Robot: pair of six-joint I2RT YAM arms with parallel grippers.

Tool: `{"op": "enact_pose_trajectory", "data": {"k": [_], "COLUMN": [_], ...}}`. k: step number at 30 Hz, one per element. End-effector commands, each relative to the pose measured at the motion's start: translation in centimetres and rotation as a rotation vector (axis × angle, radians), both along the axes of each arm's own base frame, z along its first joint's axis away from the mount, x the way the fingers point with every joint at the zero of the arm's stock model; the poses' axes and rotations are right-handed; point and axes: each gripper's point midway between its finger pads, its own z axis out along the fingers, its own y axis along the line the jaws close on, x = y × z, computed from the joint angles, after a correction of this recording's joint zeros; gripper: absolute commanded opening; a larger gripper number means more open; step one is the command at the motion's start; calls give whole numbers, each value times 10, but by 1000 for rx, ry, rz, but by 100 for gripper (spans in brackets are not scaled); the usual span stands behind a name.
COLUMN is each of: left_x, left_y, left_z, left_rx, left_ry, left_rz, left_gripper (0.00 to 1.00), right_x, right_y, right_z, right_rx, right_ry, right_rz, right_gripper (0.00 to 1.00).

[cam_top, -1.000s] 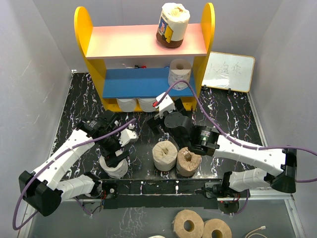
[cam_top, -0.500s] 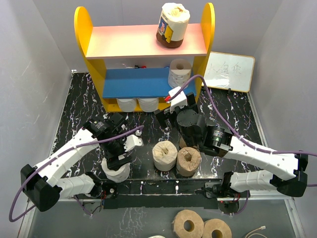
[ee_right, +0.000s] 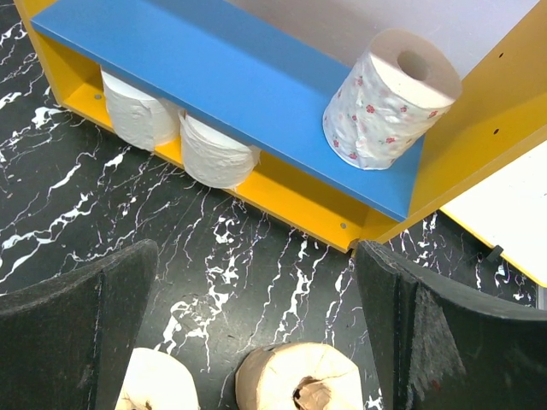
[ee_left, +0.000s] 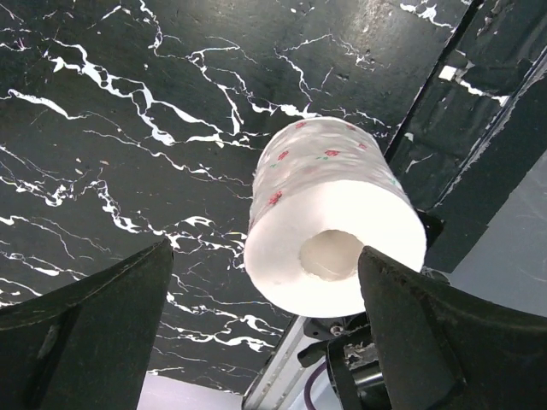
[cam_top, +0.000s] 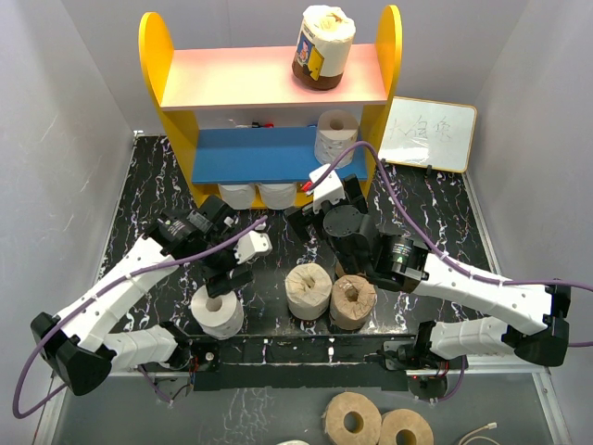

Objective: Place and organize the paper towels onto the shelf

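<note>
Pickup of one white roll appears to be the step in hand. The left gripper (cam_top: 230,276) hangs over a floral-printed white paper towel roll (ee_left: 333,222) that stands on end on the table (cam_top: 139,204). In the left wrist view its two dark fingers (ee_left: 85,325) are spread wide, the roll lies below and between them, and a gap shows on the left side, so nothing is pinched. The next move likely calls for lowering those fingers around the roll's sides, closing gently on the soft paper, then lifting it towards the shelf (cam_top: 156,46). The right gripper (cam_top: 318,211) is also spread wide and empty. In its wrist view two wrapped tan rolls (ee_right: 299,380) sit between and below its fingers. Beyond the fingertips stands the shelf, with another floral white roll (ee_right: 385,102) at the right end of the blue board (ee_right: 214,77) and two plain white rolls (ee_right: 137,111) tucked under that board. A brown-banded wrapped roll (cam_top: 323,46) stands on the pink-orange top board (cam_top: 232,79). Both boards look to have free room to its left. The table is glossy black with white marble veins, boxed in by pale grey walls. A small whiteboard (cam_top: 431,133) with writing leans at the back right, and two more tan rolls (cam_top: 352,422) lie past the table's near edge.
</note>
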Motion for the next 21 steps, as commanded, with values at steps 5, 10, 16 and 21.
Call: {"op": "enact_pose_trajectory", "data": {"k": [5,10,16,21], "left_x": [-12,-14,-11,-5], "left_y": [18,29,33,35], "left_z": [-22,-35,-46,-51], "left_rx": [73,120,142,155], "left_ry": [40,33,30,27], "left_rz": [-16,-19,-10,10], "left_gripper": [90,90,90,87], "right_x": [0,0,1,1], "right_y": [-11,-13,-11,-11], "right_z": [17,17,14,15], "right_rx": [43,35,26,22], "right_ry": [-30,-34,-32,-34], "right_rz": [-29,-34,-33,-33], "right_gripper": [99,99,99,99]}}
